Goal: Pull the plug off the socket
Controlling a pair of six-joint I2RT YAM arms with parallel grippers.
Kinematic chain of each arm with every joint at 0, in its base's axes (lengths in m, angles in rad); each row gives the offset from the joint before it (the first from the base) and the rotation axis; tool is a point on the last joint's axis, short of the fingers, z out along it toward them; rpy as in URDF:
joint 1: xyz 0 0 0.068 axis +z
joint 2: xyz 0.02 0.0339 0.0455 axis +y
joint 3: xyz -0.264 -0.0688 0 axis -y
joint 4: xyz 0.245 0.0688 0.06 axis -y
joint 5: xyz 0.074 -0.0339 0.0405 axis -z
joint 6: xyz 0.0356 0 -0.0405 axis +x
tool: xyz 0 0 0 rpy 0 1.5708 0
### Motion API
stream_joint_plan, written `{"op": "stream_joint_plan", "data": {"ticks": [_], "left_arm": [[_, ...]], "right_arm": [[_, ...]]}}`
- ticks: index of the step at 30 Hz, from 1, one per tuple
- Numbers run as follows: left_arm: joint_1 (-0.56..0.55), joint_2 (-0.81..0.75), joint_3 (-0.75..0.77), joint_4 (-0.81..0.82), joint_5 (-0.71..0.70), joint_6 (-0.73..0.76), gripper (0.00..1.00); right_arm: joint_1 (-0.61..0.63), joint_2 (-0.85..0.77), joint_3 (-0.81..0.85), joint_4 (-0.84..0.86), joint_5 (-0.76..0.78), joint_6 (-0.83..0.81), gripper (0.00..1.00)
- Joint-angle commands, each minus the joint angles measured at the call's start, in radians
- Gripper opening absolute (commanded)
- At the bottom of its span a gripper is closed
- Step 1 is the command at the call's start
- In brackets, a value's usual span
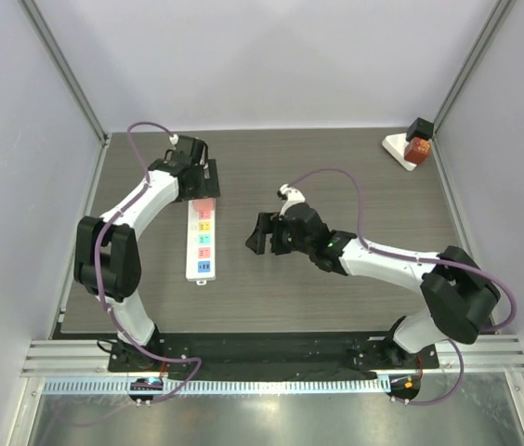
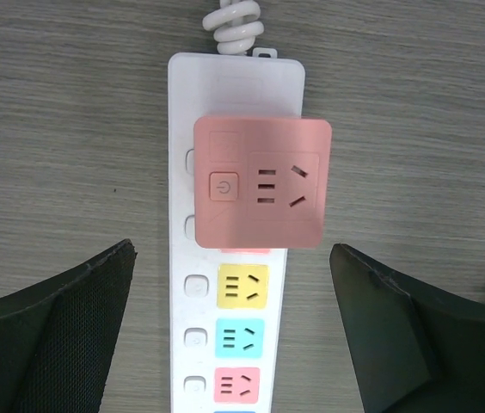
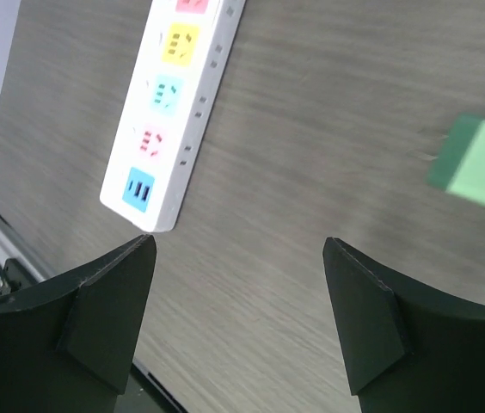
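A white socket strip with coloured outlets lies lengthwise on the left part of the table. A square pink plug sits on its far end, also visible as the pink plug from above. My left gripper hovers over the strip just near of the plug, open, with its fingers on either side of the strip and touching nothing. My right gripper hangs open over bare table to the right of the strip's near end; from above the right gripper is beside the strip's middle.
A blurred green block lies on the table to the right of the right gripper. A coiled white cable leaves the strip's far end. A white base with red and black blocks stands in the back right corner.
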Motion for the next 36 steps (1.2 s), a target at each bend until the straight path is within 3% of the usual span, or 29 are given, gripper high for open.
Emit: {"op": "stream_joint_plan", "data": {"ticks": [1,8,17,29,36], "left_arm": [[-0.014,0.002,0.005,0.051,-0.010,0.018,0.95],[-0.014,0.064,0.036,0.054,0.031,0.017,0.90],[-0.016,0.080,0.053,0.054,0.024,0.028,0.78],[-0.014,0.090,0.065,0.023,-0.018,0.020,0.45],[-0.014,0.053,0.051,0.025,-0.007,0.011,0.28]], "right_arm": [[0.074,0.043,0.019,0.082,0.042,0.076,0.84],[0.164,0.147,0.051,0.171,0.073,0.144,0.82],[0.172,0.314,0.178,0.161,0.079,0.144,0.81],[0.172,0.512,0.436,0.082,0.076,0.109,0.80],[0.177,0.589,0.438,0.168,0.108,0.162,0.80]]}}
